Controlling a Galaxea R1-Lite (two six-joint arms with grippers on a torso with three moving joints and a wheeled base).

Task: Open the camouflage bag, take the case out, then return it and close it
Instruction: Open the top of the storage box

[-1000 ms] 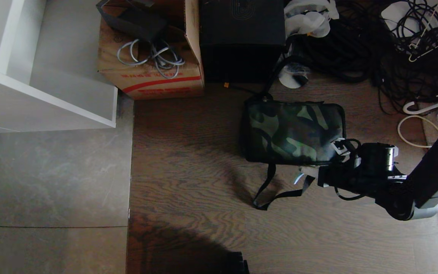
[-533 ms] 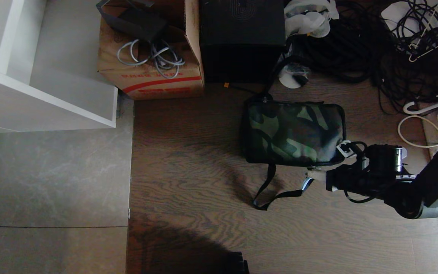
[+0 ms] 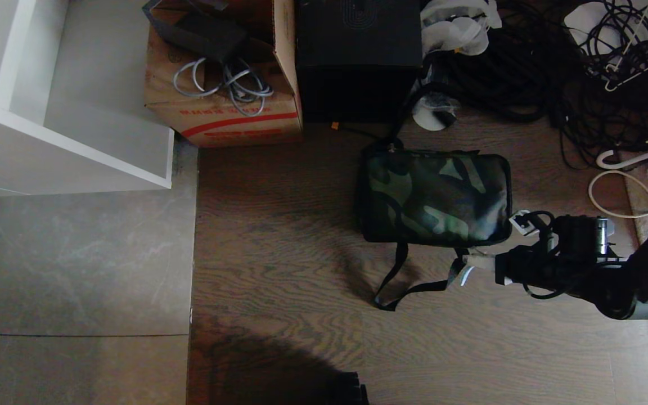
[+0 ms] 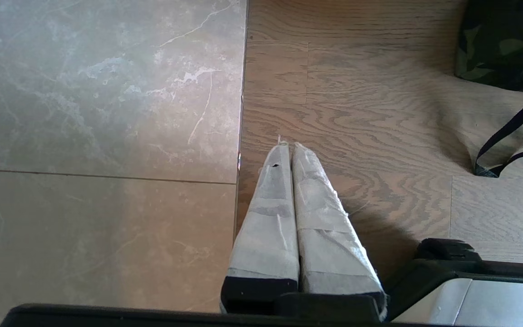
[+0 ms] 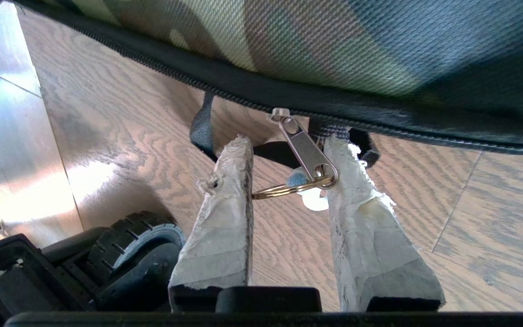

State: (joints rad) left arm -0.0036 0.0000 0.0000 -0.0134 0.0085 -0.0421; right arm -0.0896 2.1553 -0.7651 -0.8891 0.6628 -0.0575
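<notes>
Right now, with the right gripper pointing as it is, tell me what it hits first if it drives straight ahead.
The right gripper would likely first meet the metal zipper pull hanging between its open fingers, then the zippered edge of the camouflage bag just beyond. Depth to the edge is unclear.
</notes>
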